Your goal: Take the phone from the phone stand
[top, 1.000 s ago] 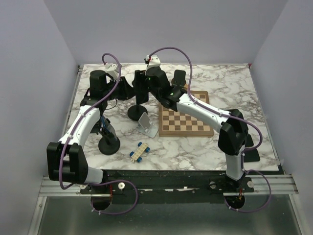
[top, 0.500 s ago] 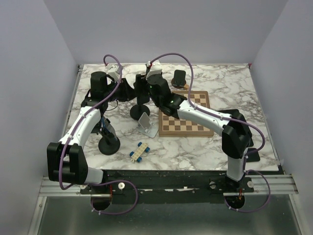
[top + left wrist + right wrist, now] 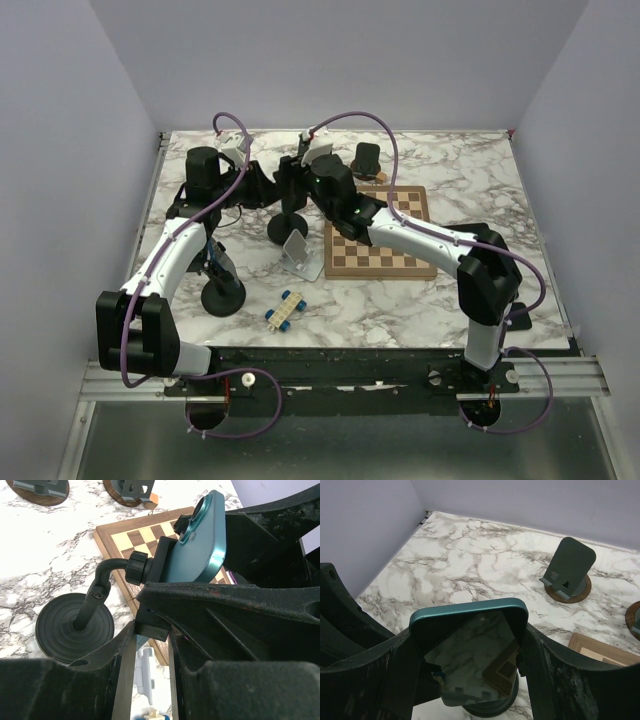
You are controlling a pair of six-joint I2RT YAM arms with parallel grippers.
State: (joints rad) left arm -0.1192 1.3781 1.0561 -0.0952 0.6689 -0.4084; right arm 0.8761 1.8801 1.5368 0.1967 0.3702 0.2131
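Note:
A teal phone (image 3: 202, 545) sits in the clamp of a black gooseneck phone stand with a round base (image 3: 75, 628), left of the chessboard's far corner. The stand base also shows in the top view (image 3: 288, 228). My left gripper (image 3: 152, 630) is shut on the black block at the bottom of the stand's clamp, behind the phone. My right gripper (image 3: 470, 667) faces the phone's dark screen (image 3: 467, 635), with one finger pressed on each long edge. In the top view both grippers, left (image 3: 266, 187) and right (image 3: 298, 182), meet above the stand.
A chessboard (image 3: 380, 232) lies right of the stand. A white phone stand (image 3: 301, 256), a second black round-based stand (image 3: 222, 295) and a blue-yellow toy (image 3: 285, 308) are nearer. A green stand on a wooden disc (image 3: 568, 570) sits at the back.
My right arm has turned slightly at the phone. The stand base has shifted slightly right. My left gripper has stayed at the clamp.

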